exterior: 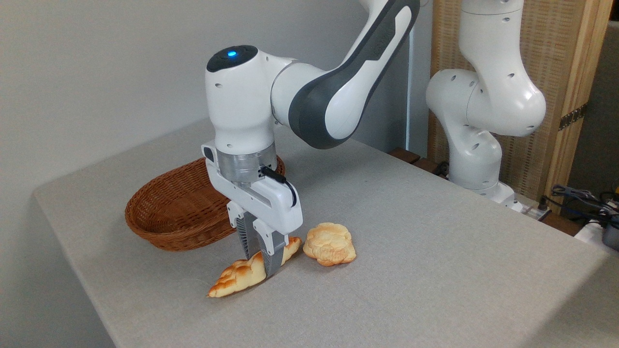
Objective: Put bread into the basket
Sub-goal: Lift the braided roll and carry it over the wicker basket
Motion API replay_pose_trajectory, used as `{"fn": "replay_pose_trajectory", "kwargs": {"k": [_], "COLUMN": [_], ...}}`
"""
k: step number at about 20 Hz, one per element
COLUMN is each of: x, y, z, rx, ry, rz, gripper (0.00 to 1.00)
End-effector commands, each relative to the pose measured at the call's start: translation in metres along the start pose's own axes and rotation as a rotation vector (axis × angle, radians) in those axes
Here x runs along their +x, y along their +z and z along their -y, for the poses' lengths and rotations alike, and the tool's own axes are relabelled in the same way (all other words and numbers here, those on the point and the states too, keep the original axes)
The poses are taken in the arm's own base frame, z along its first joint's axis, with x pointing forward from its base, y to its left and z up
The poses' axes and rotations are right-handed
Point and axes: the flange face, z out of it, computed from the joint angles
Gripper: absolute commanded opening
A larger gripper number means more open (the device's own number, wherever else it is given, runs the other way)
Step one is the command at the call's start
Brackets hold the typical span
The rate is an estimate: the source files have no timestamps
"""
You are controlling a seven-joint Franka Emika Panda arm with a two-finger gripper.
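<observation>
Camera: basket (169,212) without bread (237,275)

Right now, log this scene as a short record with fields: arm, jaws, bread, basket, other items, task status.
arm: white Franka arm reaching down over the table
jaws: gripper down at the loaf's middle, one finger on each side
bread: braided loaf lying on the table, in front of the basket, not lifted as far as can be seen
basket: oval wicker basket behind the loaf, nothing visible inside
other items: round pale bun just right of the loaf
task status: loaf not yet in the basket
</observation>
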Motion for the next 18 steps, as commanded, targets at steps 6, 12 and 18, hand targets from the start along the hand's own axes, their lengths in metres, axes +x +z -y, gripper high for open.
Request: {"fn": "replay_pose_trajectory", "kwargs": {"k": [6,12,18], "x": [0.003,0.033,0.096], "y": [-0.063,-0.133,-0.129], "z": [0.028,0.006,-0.070], "rx": [-0.054,-0.192,-0.213], "ry": [-0.013,-0.034,-0.063], "rz": [0.038,-0.048,-0.136], "gripper": [0.25,0.28,0.79]}}
